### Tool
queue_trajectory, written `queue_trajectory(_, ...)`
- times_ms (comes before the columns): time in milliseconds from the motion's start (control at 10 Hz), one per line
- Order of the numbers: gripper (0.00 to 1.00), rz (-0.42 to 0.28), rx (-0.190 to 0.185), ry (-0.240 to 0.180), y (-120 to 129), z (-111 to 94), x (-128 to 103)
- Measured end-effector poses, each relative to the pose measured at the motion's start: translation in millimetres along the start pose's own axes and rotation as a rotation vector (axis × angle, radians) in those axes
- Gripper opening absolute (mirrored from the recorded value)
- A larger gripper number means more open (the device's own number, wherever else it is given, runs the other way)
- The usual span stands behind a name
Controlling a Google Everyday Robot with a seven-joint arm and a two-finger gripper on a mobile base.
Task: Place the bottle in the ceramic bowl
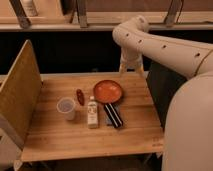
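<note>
The bottle (92,112) is small, clear and slim, with a white cap and a pale label. It lies on its side near the middle of the wooden table (60,137). The ceramic bowl (108,91) is shallow, orange-red and glossy, and sits just behind and to the right of the bottle. My gripper (132,66) hangs from the white arm over the table's far edge, behind and to the right of the bowl and well away from the bottle. It holds nothing that I can see.
A translucent plastic cup (66,108) stands left of the bottle. A small dark red object (80,96) lies behind the cup. A dark flat packet (113,115) lies right of the bottle. A tall board (19,92) walls the table's left side. My white body (190,125) fills the right.
</note>
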Motion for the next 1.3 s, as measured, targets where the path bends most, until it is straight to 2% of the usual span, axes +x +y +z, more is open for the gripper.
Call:
queue_trajectory(600, 0.65, 0.000, 0.000, 0.000, 0.0, 0.1, 0.0)
queue_trajectory(900, 0.65, -0.007, 0.018, -0.019, 4.3, -7.3, 4.8)
queue_trajectory(1100, 0.65, 0.000, 0.049, 0.003, 10.2, -9.7, 33.7)
queue_trajectory(1300, 0.65, 0.042, 0.112, 0.039, -3.3, -10.8, 69.5)
